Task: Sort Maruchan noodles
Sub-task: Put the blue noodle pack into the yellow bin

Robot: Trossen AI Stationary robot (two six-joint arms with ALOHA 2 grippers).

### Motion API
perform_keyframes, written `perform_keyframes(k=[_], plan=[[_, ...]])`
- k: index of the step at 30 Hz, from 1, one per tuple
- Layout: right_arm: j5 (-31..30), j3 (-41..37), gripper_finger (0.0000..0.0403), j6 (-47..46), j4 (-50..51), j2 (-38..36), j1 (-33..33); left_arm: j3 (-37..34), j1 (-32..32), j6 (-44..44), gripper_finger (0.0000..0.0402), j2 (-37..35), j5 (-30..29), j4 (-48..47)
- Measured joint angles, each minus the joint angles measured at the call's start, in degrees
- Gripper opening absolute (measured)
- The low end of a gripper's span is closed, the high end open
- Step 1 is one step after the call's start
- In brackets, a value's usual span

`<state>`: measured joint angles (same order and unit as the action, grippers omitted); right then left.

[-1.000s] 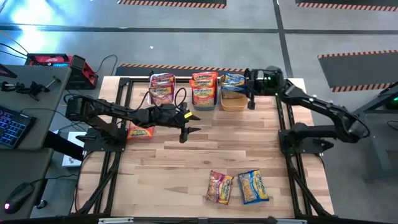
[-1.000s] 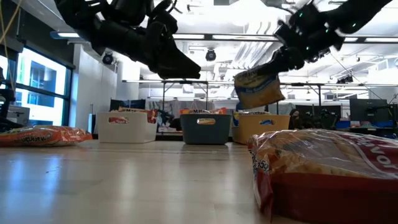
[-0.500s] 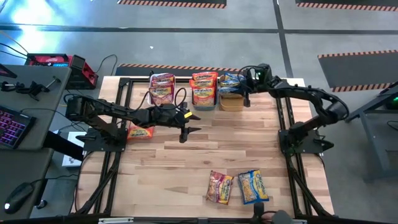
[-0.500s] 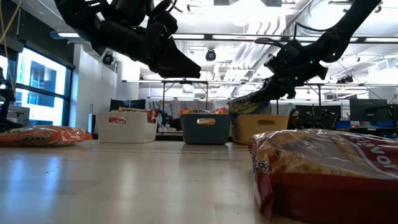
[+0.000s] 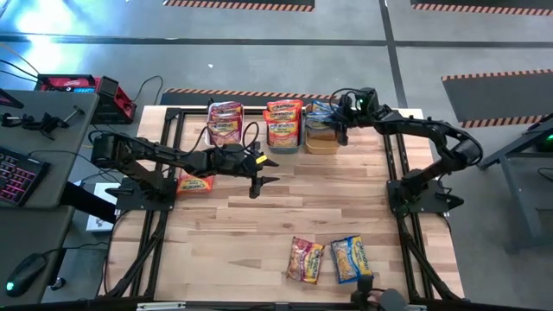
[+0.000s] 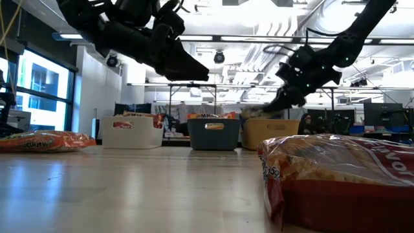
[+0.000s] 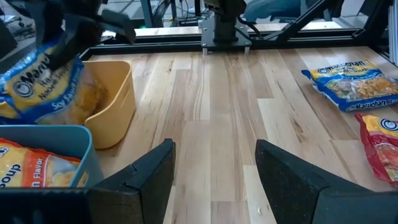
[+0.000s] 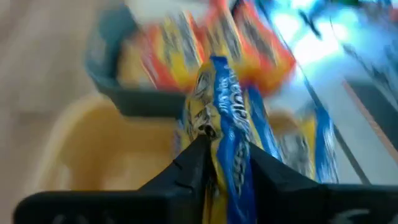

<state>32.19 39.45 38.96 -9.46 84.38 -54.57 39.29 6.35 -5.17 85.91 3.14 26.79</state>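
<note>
Right gripper (image 5: 340,130) is at the 12–1 o'clock edge of the worktop (image 5: 346,199), directly over the orange bin (image 5: 323,141). Its fingers pinch the top edge of a blue-and-yellow packet (image 8: 227,134), jaws nearly together with just the crinkled wrapper between them; the packet hangs below the gripper, down into the orange bin, next to another blue packet already inside. The left wrist view shows the same packet (image 7: 46,78) at the bin mouth with the dark fingers above it. Left gripper (image 5: 266,180) hovers above worktop centre, pointing toward 3 o'clock, jaws wide apart, nothing in them. Bins sit in a row along the 12 o'clock edge: white bin (image 5: 225,130) at 11 o'clock with pink-red packets (image 5: 225,117), teal bin (image 5: 283,130) at 12 with orange packets (image 5: 284,117), orange bin just toward 1. Unsorted packets: one orange packet (image 5: 195,183) at 9 o'clock, partly under the left arm; one pink-red packet (image 5: 305,259) and one blue-and-yellow loose packet (image 5: 351,258) side by side at 5–6 o'clock, well apart from both grippers. In the low view the pink-red one (image 6: 336,178) fills the near foreground.
</note>
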Motion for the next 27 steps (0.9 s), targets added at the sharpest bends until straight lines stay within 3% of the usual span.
perform_keyframes(k=[20,27], plan=[[-16.6,-0.1,0.0208,-4.2,1.6,-0.4,1.0,0.0,0.0,0.4,0.0208,0.0,0.0,0.0],[-20.8,-0.1,0.0231,-4.0,1.6,-1.8,3.6,0.0,0.0,0.4,0.0208,0.0,0.0,0.0]])
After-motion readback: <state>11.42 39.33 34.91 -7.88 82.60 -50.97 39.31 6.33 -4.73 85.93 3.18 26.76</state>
